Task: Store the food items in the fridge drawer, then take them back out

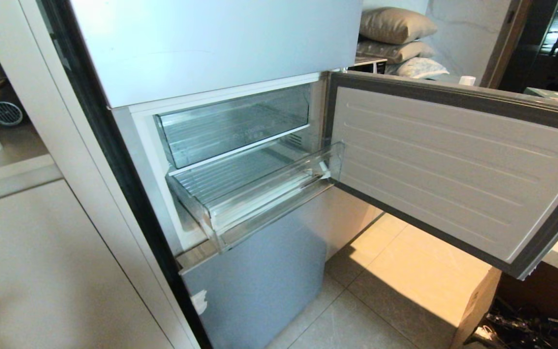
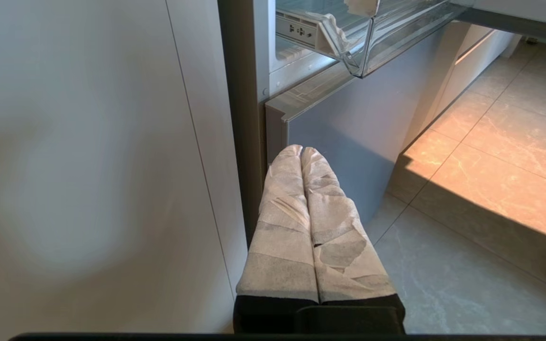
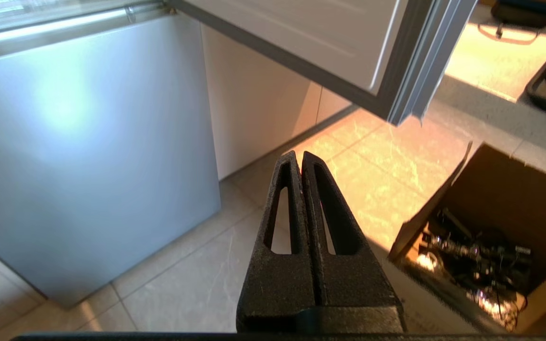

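The fridge (image 1: 240, 53) is seen with its middle door (image 1: 453, 165) swung wide to the right. The fridge drawer (image 1: 255, 194) is pulled out toward the near side and appears empty; no food is seen in it. Both grippers are held well above the floor, left gripper (image 2: 301, 150) and right gripper (image 3: 296, 155), fingers pressed closed on nothing. Open room is left above the drawer's stepped front lip

Fridge drawer (image 1: 259, 194) pulled out, door (image 1: 453, 169) open
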### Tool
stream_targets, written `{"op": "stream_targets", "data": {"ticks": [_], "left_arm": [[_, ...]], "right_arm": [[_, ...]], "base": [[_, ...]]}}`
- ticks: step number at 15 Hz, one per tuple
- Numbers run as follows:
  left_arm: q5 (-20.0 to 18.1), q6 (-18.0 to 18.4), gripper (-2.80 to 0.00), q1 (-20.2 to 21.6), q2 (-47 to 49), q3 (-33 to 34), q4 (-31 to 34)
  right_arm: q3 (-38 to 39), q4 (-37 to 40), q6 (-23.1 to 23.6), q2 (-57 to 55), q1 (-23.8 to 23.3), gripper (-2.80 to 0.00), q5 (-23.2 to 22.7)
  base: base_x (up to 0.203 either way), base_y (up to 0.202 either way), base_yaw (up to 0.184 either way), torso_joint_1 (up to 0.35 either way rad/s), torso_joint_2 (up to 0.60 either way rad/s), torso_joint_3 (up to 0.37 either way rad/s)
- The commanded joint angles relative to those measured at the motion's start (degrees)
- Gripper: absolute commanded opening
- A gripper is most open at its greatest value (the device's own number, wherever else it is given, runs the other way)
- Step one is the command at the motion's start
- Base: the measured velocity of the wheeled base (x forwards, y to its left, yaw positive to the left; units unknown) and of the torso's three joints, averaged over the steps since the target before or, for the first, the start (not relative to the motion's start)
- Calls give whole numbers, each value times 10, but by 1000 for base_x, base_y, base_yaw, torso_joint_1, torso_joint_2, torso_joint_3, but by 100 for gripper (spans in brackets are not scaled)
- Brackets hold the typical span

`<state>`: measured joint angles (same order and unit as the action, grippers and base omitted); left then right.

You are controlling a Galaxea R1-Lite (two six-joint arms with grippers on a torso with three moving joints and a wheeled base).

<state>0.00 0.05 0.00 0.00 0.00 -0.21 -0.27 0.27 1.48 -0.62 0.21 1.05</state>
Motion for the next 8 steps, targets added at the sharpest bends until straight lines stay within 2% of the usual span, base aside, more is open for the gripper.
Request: {"op": "stream_targets", "data": {"ticks": [1, 5, 6, 8], "left_arm": [[-1, 10, -280, 0, 0, 1, 0], [-7, 42, -280, 0, 1, -10, 0], [-20, 42, -280, 0, 7, -27, 2], [-61, 41, -280, 0, 59, -112, 6]], "right_arm": [[3, 1, 3, 6, 0, -280, -2], [3, 2, 4, 6, 0, -280, -1], [3, 1, -1, 6, 0, -280, 0], [3, 1, 5, 5, 0, -280, -3]], "base": [[0, 0, 0, 0, 0, 0], [0, 0, 0, 0, 0, 0], [0, 0, 0, 0, 0, 0], [0, 0, 0, 0, 0, 0]]}}
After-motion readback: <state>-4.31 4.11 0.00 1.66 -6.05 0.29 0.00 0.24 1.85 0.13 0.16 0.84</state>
